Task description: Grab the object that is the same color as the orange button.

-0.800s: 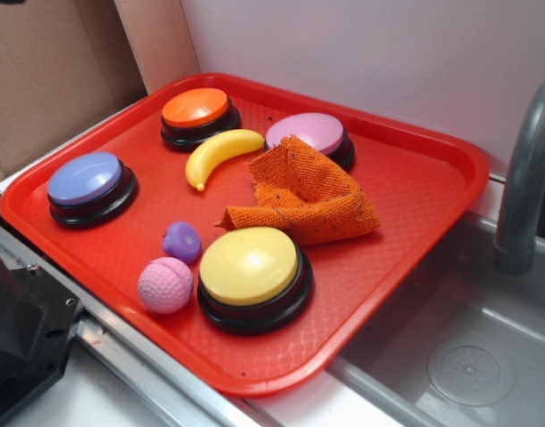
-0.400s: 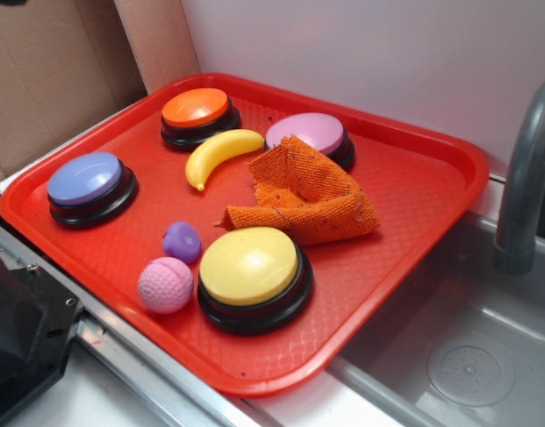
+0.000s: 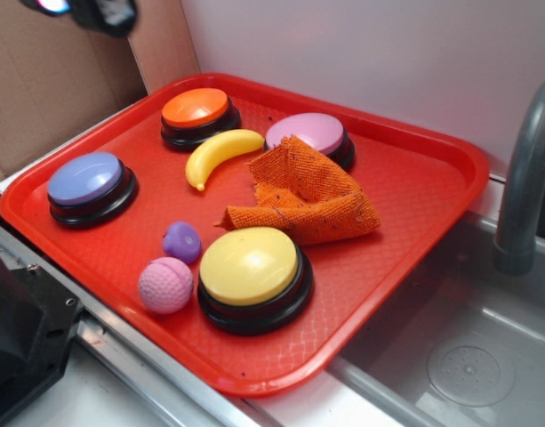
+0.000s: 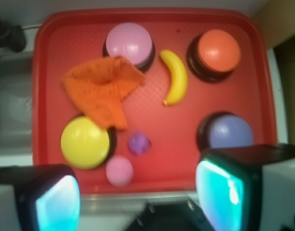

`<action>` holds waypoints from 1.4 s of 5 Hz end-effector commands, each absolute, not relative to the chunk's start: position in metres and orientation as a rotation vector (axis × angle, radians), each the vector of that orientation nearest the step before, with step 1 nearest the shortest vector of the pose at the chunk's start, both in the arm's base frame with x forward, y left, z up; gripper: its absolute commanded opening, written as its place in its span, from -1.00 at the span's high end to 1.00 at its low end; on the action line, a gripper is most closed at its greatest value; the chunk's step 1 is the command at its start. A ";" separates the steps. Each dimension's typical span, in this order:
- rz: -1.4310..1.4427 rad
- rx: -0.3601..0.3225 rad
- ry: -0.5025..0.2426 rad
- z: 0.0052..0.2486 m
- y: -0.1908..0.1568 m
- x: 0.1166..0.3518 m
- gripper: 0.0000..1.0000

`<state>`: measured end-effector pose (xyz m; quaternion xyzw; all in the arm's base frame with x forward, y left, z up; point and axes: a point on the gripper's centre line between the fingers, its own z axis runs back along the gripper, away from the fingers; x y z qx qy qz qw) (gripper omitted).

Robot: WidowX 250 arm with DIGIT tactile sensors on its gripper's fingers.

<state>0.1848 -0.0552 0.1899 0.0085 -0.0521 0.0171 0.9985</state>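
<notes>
Red textured plastic tray sits beside a grey metal sink under a plain white wall, brown cardboard at the far left.

On the tray, the crumpled orange coarse-woven cloth rag lies between the pink-capped button and the yellow-capped button, overlapping both; the orange-capped round push button stands near the far corner, the yellow toy banana just beside it. High above the tray, the gripper hangs with jaws spread wide, holding nothing.

Toy kitchen: metal sink and faucet.
</notes>
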 end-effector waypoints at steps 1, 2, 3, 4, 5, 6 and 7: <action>-0.069 0.065 -0.125 0.123 -0.099 0.243 -1.00; -0.103 0.082 -0.093 0.086 -0.115 0.257 -1.00; -0.184 0.057 -0.011 0.045 -0.126 0.268 -1.00; -0.203 0.086 0.024 0.024 -0.131 0.271 -1.00; -0.186 0.101 0.035 0.019 -0.127 0.272 -1.00; -0.141 0.097 0.004 0.025 -0.121 0.272 1.00; -0.190 0.077 0.050 0.033 -0.115 0.271 1.00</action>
